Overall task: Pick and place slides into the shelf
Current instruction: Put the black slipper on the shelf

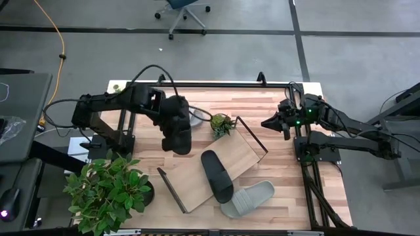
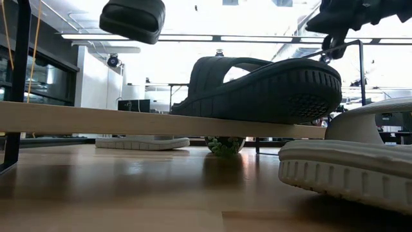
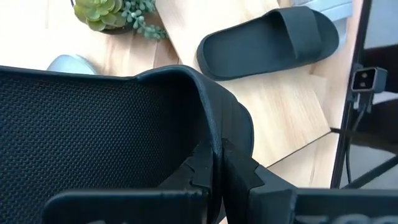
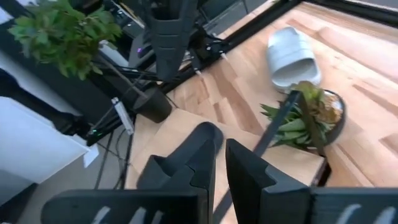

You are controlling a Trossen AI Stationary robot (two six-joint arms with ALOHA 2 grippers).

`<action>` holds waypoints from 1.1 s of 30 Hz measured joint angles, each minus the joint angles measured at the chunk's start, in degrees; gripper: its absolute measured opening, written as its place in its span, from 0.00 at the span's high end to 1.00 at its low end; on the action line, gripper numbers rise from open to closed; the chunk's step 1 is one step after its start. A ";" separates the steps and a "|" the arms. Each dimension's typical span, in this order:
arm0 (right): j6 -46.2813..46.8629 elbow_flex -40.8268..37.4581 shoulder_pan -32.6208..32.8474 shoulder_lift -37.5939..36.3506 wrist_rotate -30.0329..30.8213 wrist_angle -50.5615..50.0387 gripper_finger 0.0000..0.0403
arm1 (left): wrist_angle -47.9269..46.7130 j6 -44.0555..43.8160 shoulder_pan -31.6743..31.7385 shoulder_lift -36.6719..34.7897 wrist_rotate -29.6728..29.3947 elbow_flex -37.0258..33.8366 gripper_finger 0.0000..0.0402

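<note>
My left gripper is shut on a black slide, raised above the table just left of the shelf; the low view shows that slide high up. The shelf, a light plank with black end frames, lies slantwise mid-table. A second black slide lies sole down on the plank. One grey slide rests on the table at the shelf's near right. The other grey slide lies beyond my left gripper, partly hidden. My right gripper hovers shut at the table's right side, touching nothing. My left gripper pinches a thin wall of the black slide between its two fingers, one finger on the dotted face, the other on the smooth outer face. The fingers come from above, pointing down. The slide hangs below them, lifted clear of table and shelf.
A small succulent pot stands at the shelf's far end, close to the far grey slide. A large leafy plant fills the near left corner. Black rails frame the tabletop. Bare wood shows at the far right.
</note>
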 joint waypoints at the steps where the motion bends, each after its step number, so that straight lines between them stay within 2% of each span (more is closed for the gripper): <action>1: -0.01 0.00 0.01 0.00 -0.42 0.34 0.93 | 0.00 -1.29 -0.82 0.00 -0.76 0.00 0.99; 17: -0.21 6.36 0.01 0.51 -3.05 2.52 0.92 | 5.12 -16.15 -11.08 0.07 -10.12 0.00 0.99; 23: 1.18 7.15 0.02 2.91 -3.98 3.66 0.89 | 7.10 -20.79 -14.54 0.09 -13.60 -0.13 0.99; 29: 1.53 7.19 0.04 6.12 -6.70 8.39 0.84 | 13.43 -24.35 -16.68 -0.04 -13.74 -6.35 0.99; 33: 1.68 7.19 0.02 7.58 -6.70 9.24 0.83 | 19.70 -25.39 -17.08 -0.16 -11.23 -11.73 0.99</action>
